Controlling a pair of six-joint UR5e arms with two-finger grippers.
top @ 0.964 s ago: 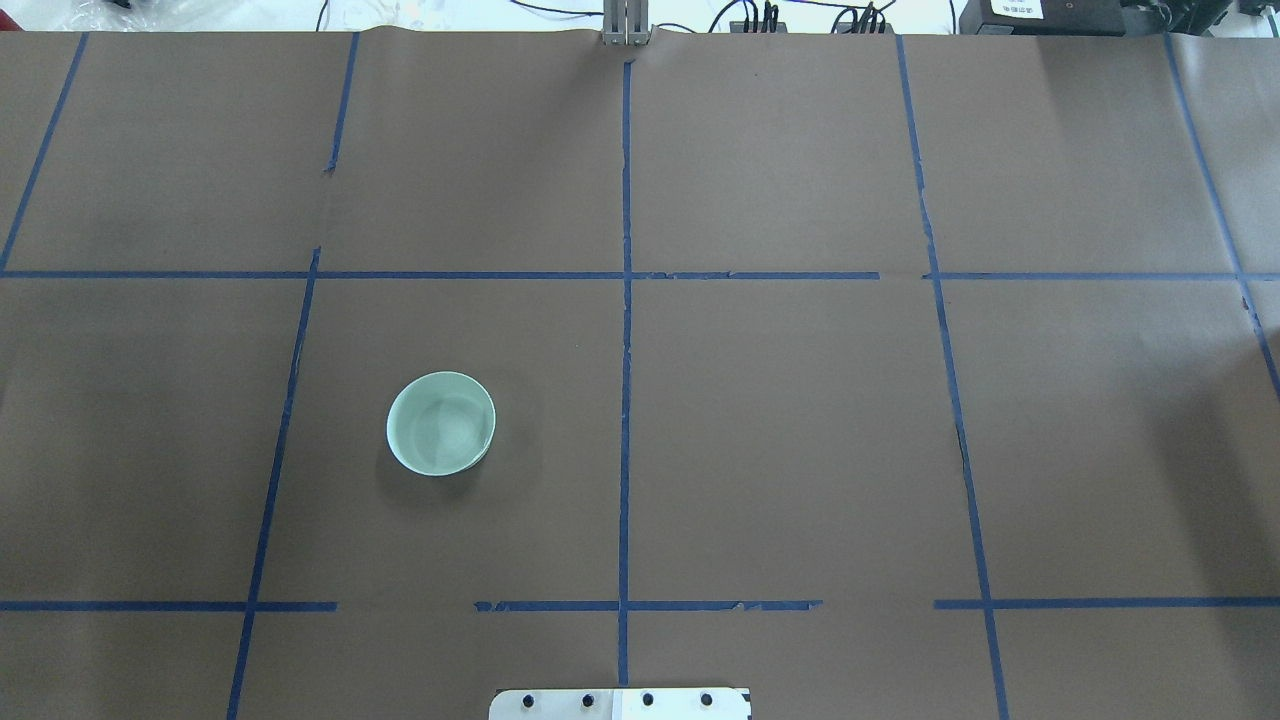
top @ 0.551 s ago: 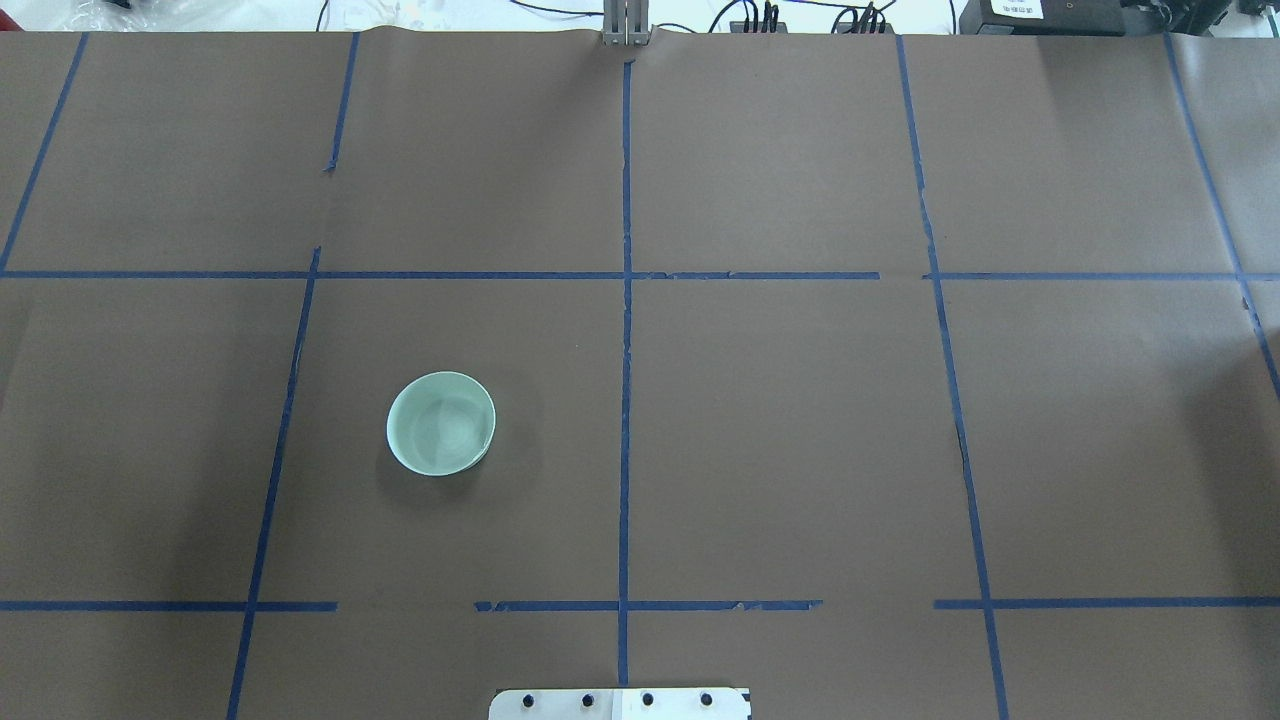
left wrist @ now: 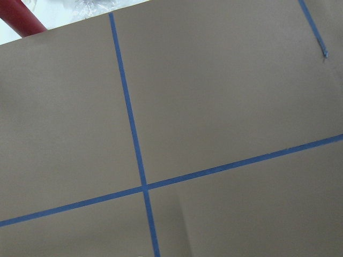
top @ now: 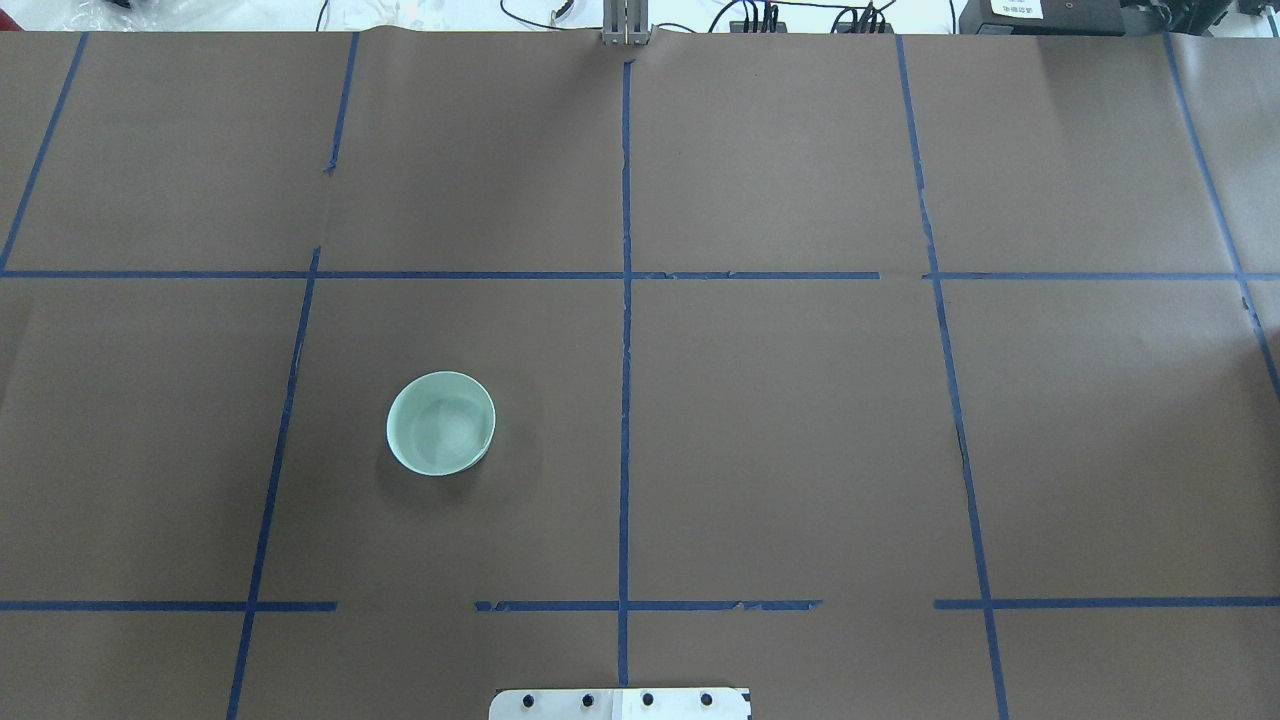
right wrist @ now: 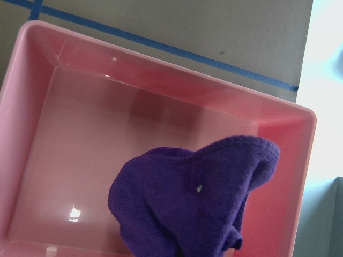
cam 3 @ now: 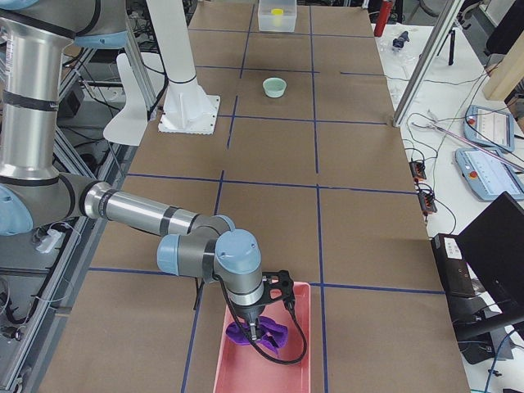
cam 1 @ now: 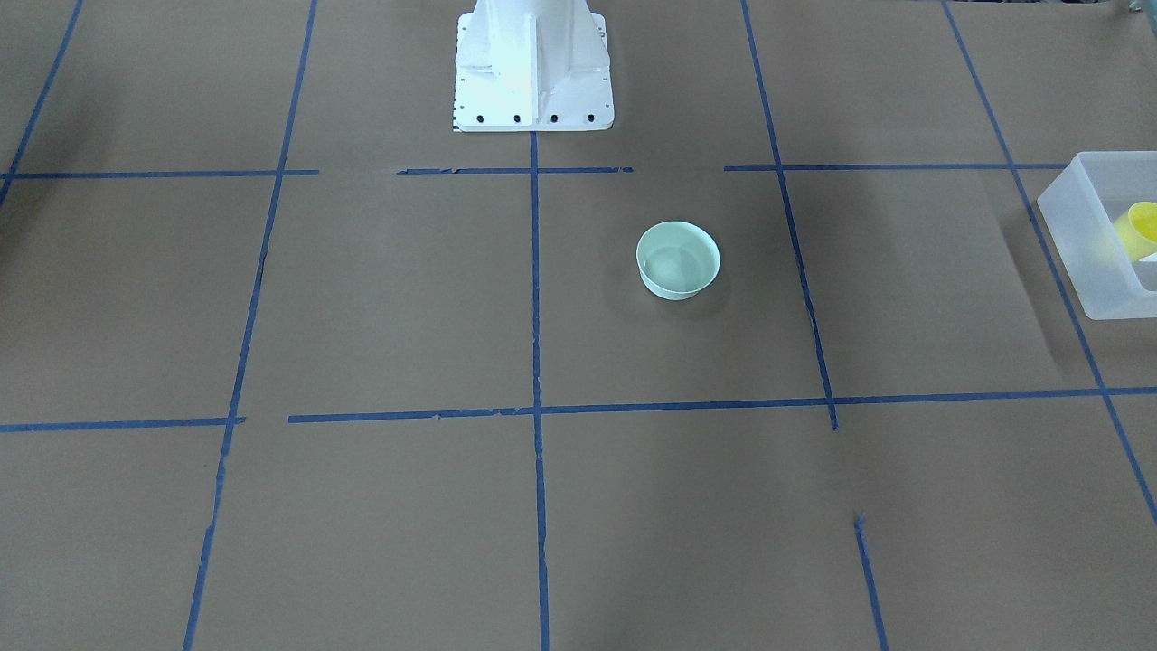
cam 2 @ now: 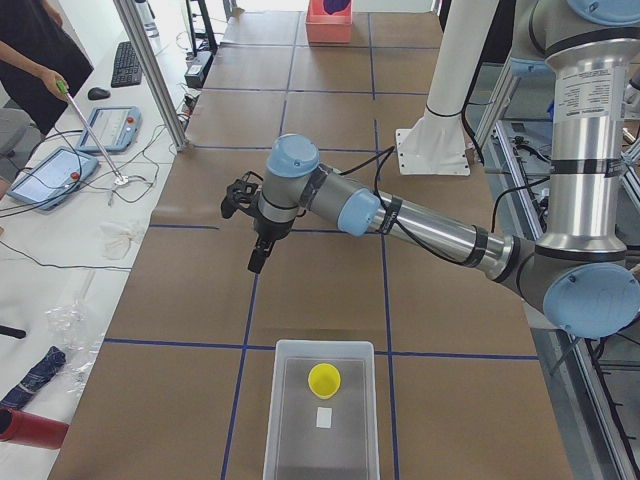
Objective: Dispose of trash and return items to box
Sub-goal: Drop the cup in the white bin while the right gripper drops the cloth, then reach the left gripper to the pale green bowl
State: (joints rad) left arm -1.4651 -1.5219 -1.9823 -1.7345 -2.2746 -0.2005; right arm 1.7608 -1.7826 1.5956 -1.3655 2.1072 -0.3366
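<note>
Since the yellow cup (cam 2: 323, 380) already lies inside the box (cam 2: 276, 420), the step in hand, by my judgement, is fetching the mint-green bowl (top: 441, 423). It stands upright and alone on the counter (top: 800, 450), toward 8 o'clock from the central tape cross in the overhead view. Seen from the front, the box sits well apart at 3 o'clock from the bowl.

To do it well, the left jaws should descend over one side of the rim, one finger inside the wall and one outside, since the bowl looks too wide to span. Squeeze gently, lift clear before travelling, and lower it into the bare part of the box beside the cup, not onto it.

The left jaws show only in the left side view, hanging off the left arm (cam 2: 420, 225) above the counter with the box at 6 o'clock from them. Whether they are parted or closed cannot be told. The bowl is not visible there, probably behind the arm, and the left wrist view shows only bare counter and tape, so bowl and jaws look well apart.

The right jaws, seen only from the right side, hang over the purple cloth (right wrist: 193, 203) in the pink tray (right wrist: 32, 107). They are nearly closed, most likely pinching the cloth. The bowl lies far off at 12 o'clock from them.
</note>
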